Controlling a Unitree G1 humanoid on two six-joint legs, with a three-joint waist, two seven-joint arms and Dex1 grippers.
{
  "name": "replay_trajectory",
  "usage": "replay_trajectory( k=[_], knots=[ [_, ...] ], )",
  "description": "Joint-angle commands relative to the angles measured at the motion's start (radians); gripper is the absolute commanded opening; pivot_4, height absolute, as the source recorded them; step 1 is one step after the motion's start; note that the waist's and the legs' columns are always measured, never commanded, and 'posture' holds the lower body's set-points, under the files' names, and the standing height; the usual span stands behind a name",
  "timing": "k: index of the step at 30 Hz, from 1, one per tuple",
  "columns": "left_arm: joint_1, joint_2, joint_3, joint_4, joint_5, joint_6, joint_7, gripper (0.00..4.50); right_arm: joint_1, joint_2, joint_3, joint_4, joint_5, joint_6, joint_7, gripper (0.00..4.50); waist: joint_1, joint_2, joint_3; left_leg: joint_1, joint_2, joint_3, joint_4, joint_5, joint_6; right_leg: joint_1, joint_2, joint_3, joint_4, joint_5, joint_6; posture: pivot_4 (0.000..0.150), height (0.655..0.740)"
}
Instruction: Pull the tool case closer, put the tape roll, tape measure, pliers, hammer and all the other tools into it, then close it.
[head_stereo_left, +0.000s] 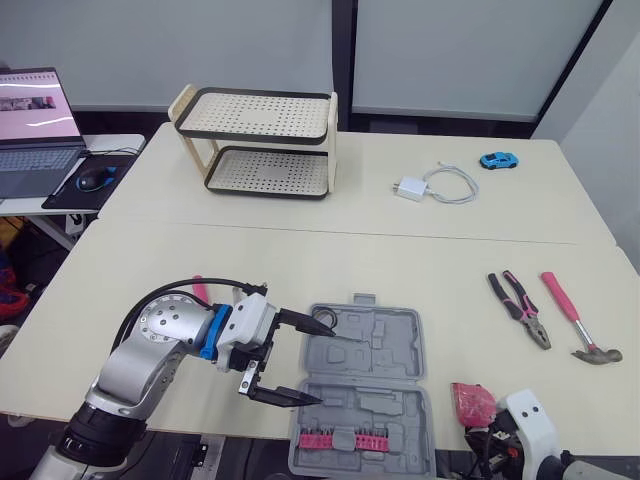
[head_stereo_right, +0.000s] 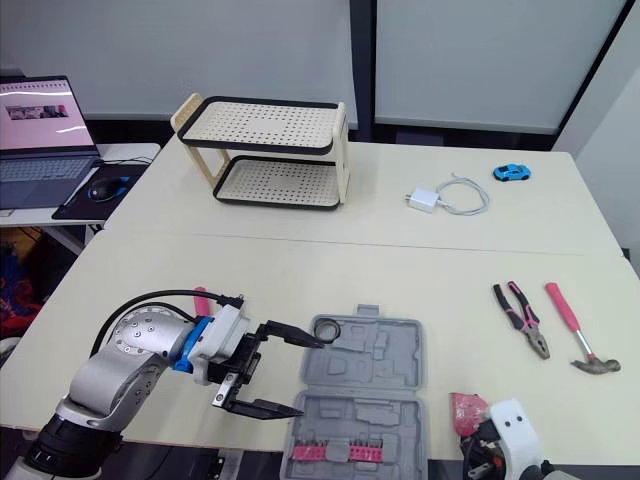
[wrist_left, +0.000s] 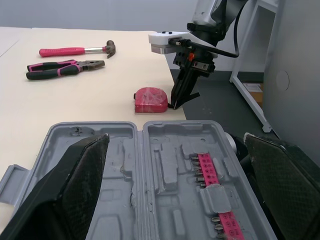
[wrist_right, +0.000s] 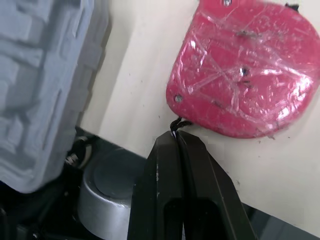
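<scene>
Gaping left hand (head_stereo_left: 328, 362) at tool case (head_stereo_left: 385, 345)

The tool case (head_stereo_left: 365, 385) lies front centre, the tape measure (head_stereo_left: 472, 403) just right of it (pliers (head_stereo_left: 520, 308) and hammer (head_stereo_left: 568, 310) farther right, behind).

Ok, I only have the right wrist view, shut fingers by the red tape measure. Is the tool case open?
Observer: Yes, the tool case lies open, both halves flat.
Operator: And the left gripper?
Observer: The left gripper is open at the case's left edge, holding nothing.
Operator: Pliers and hammer?
Observer: The pliers and hammer lie side by side right of the case, apart from it.
</scene>
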Motion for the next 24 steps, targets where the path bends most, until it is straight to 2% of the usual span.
replay_trajectory(
  k=[1,5,9,11,13,16,20,24],
  knots=[
    [-0.009,-0.003,-0.006,-0.024,-0.005,0.0,0.007,4.5,0.005,-0.006,-0.086,-0.088,0.082,0.107,0.002,0.83,0.0,0.0,0.0,0.0,0.0,0.0,0.0,0.0,0.0,0.0,0.0,0.0,0.0,0.0,0.0,0.15,0.735],
    [-0.013,-0.002,-0.008,-0.027,-0.006,0.003,0.012,4.5,0.015,-0.041,-0.199,-0.147,0.186,0.19,0.05,1.77,0.0,0.0,0.0,0.0,0.0,0.0,0.0,0.0,0.0,0.0,0.0,0.0,0.0,0.0,0.0,0.15,0.735],
    [-0.014,-0.003,-0.008,-0.022,-0.005,-0.001,0.012,4.5,0.069,-0.18,-0.346,-0.203,0.304,0.2,0.207,2.63,0.001,0.001,-0.001,0.0,0.0,0.0,0.0,0.0,0.0,0.0,0.0,0.0,0.0,0.0,0.0,0.15,0.735],
    [-0.013,-0.005,-0.009,-0.021,-0.005,-0.005,0.012,4.5,0.056,-0.28,-0.387,-0.192,0.263,0.059,0.308,2.98,-0.001,0.001,-0.001,0.0,0.0,0.0,0.001,0.0,0.0,0.001,0.0,0.0,-0.001,0.0,0.0,0.15,0.735],
    [-0.012,-0.006,-0.01,-0.022,-0.006,-0.009,0.009,4.5,0.027,-0.381,-0.379,-0.134,0.159,-0.122,0.395,3.37,-0.004,0.001,0.0,0.001,0.0,0.001,0.001,0.0,0.0,0.001,0.0,0.0,-0.001,0.0,0.0,0.15,0.735],
    [-0.013,-0.008,-0.015,-0.024,-0.002,-0.02,-0.001,4.5,-0.036,-0.481,-0.31,0.008,0.011,-0.398,0.509,4.35,-0.002,-0.001,0.001,0.005,0.0,0.003,0.001,0.001,0.001,0.006,0.0,0.001,-0.001,-0.002,0.005,0.15,0.735],
    [-0.014,-0.012,-0.025,-0.031,0.006,-0.028,-0.006,4.5,-0.147,-0.549,-0.161,0.228,-0.164,-0.739,0.604,4.44,0.0,-0.002,0.001,0.009,0.0,0.002,0.0,0.001,0.001,0.011,0.0,0.0,-0.003,-0.001,0.003,0.15,0.735],
    [-0.011,-0.015,-0.034,-0.045,0.008,-0.028,-0.006,4.5,-0.233,-0.576,-0.039,0.391,-0.25,-0.962,0.691,4.44,0.001,-0.002,0.002,0.009,-0.001,0.002,0.0,0.001,0.001,0.012,-0.002,0.0,-0.004,-0.001,0.002,0.15,0.735]
  ],
)
